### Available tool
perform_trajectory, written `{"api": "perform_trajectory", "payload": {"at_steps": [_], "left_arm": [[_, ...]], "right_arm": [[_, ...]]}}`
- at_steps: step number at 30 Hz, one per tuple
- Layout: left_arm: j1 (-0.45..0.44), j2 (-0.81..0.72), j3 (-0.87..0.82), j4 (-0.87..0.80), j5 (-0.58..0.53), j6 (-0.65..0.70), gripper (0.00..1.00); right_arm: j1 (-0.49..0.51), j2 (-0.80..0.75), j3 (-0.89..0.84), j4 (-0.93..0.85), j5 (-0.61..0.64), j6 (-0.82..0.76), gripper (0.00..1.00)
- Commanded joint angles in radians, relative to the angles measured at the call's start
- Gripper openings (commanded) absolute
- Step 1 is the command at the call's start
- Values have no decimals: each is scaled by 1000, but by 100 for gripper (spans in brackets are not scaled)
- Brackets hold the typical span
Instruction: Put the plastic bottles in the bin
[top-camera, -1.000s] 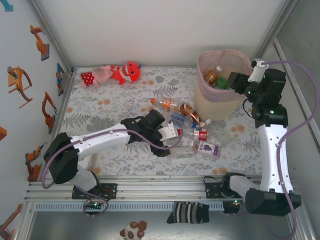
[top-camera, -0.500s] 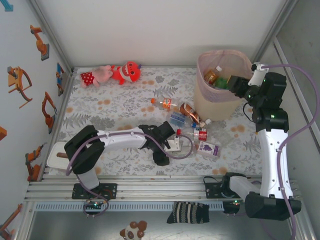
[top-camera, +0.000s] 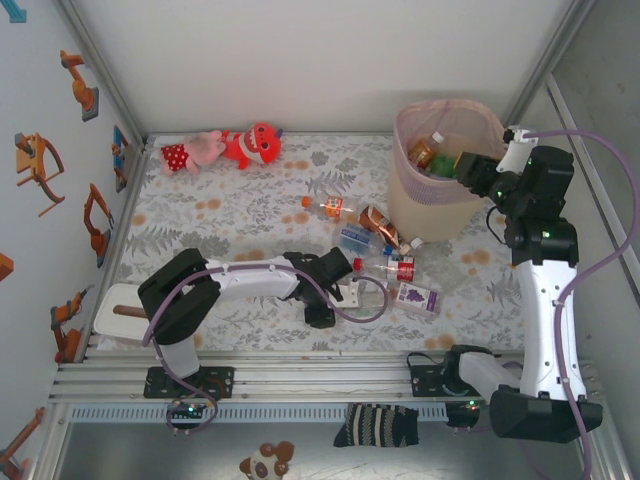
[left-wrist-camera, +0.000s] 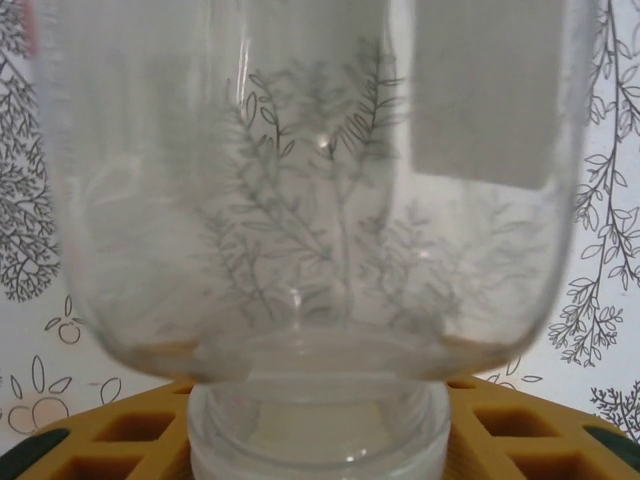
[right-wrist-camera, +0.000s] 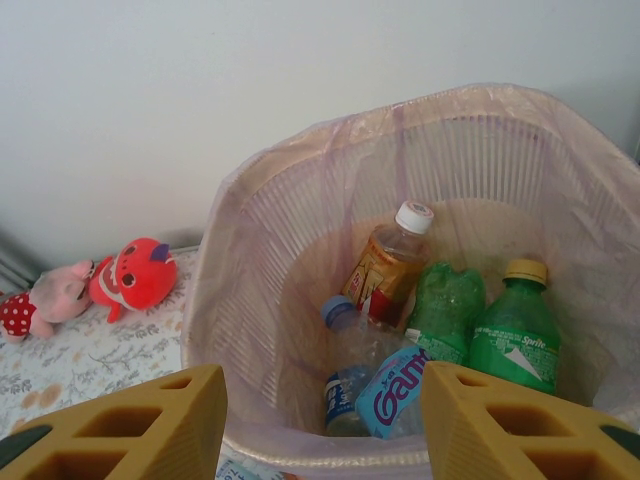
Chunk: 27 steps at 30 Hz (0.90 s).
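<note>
My left gripper (top-camera: 338, 282) reaches low over the table and is shut on a clear plastic bottle (top-camera: 352, 290). Up close, the clear bottle (left-wrist-camera: 320, 200) fills the space ahead and its neck sits pinched between my yellow fingers (left-wrist-camera: 110, 440). Several more bottles lie loose to the right: one with an orange label (top-camera: 328, 207), a blue-labelled one (top-camera: 355, 237), one with a red label (top-camera: 400, 268) and a purple-labelled one (top-camera: 415, 296). The bin (top-camera: 440, 205) stands at the back right. My right gripper (right-wrist-camera: 322, 385) hovers open over the bin (right-wrist-camera: 300, 200), which holds an amber bottle (right-wrist-camera: 392, 262) and a green bottle (right-wrist-camera: 515, 335).
Red and pink plush toys (top-camera: 225, 148) lie at the back left of the table. A small white box (top-camera: 115, 305) sits at the front left edge. A striped sock (top-camera: 375, 425) lies below the front rail. Walls close in on the left, back and right.
My left arm stretched out lower and nearer the front over the clear bottle, and its jaws closed around it. My right gripper shifted slightly at the bin's rim, then stayed still.
</note>
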<state>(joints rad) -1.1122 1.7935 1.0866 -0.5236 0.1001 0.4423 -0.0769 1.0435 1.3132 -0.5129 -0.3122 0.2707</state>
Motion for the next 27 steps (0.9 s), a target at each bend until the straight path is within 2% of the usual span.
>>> {"api": "perform_trajectory", "payload": {"at_steps": [1,10,15,19,23,27], "left_arm": [[-6,-7,28,-40,-6,17,44],[-3,-77,12,-117,-44,36,38],[18,-191,-17,-114,-6,20,37],[81,-315,-50,-38,110,-22,37],[159,-427,-81,76,264,-79,36],[203,-499,-88,188,341,-135,35]], "right_arm": [[5,-23,1,1,5,-11,53],[6,-35,21,-16,6,-14,53],[5,-53,29,-17,-30,-11,53],[6,-72,21,14,-118,-9,53],[6,-95,-15,111,-262,24,53],[8,-102,-34,206,-364,101,53]]}}
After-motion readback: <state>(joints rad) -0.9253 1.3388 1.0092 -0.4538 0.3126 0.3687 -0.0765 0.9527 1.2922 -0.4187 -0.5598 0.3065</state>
